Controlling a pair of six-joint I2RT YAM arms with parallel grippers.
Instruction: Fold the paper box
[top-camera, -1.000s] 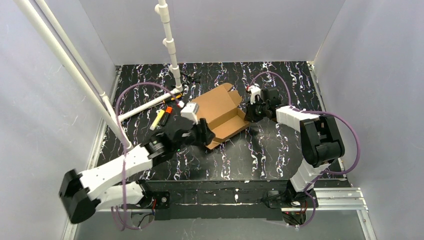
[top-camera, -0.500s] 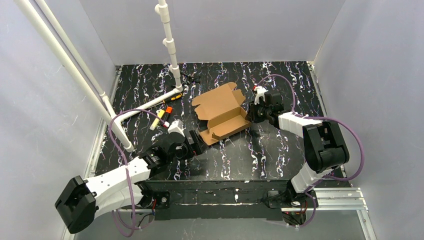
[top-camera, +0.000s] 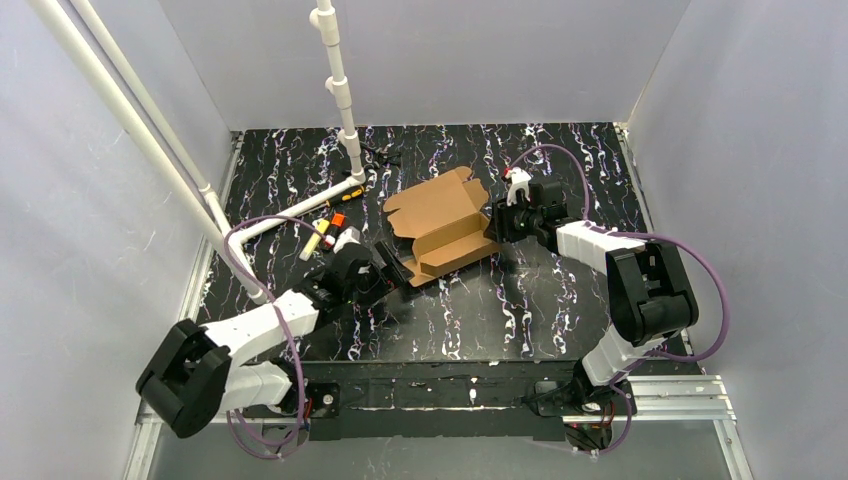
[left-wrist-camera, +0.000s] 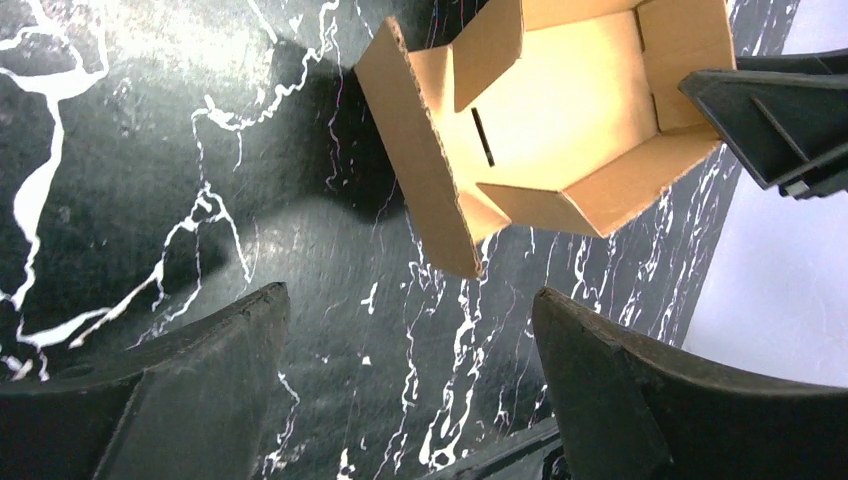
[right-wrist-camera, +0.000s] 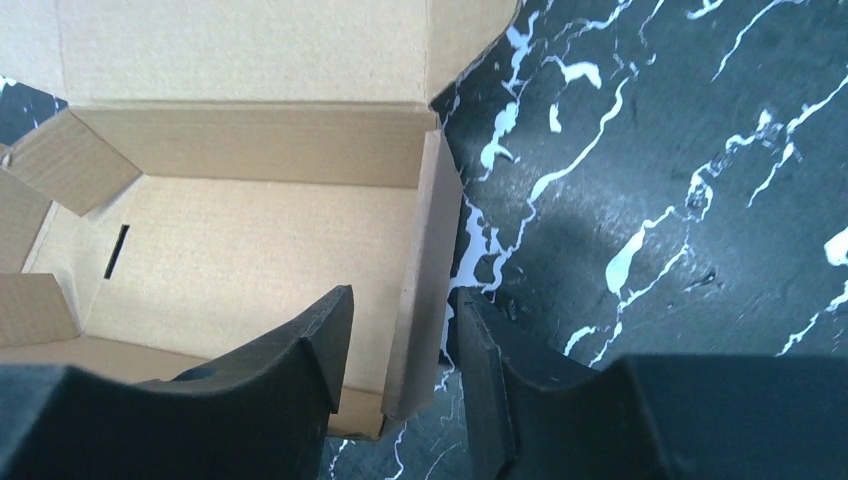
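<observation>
1. Brown cardboard, the paper box (top-camera: 440, 225) lay mid-way across the black marbled table (top-camera: 520, 310). Its tray walls were partly raised and its lid flap was spread toward the far left. Its long axis ran from near-left to far-right.
2. My left gripper (top-camera: 397, 268) sat just off the near-left end, jaws spread wide and holding nothing, with the box ahead of it and apart.
3. My right gripper (right-wrist-camera: 402, 300) was the nearer. It straddled the right end wall (right-wrist-camera: 425, 240), one finger inside the tray and one outside, jaws parted and not clamped.
4. I judged that the coming move turned on that wall standing between my right fingers.
5. The top view gave the axis and both arms. Only the right wrist view showed the straddle, and only the left wrist view showed the near-left corner untouched.
</observation>
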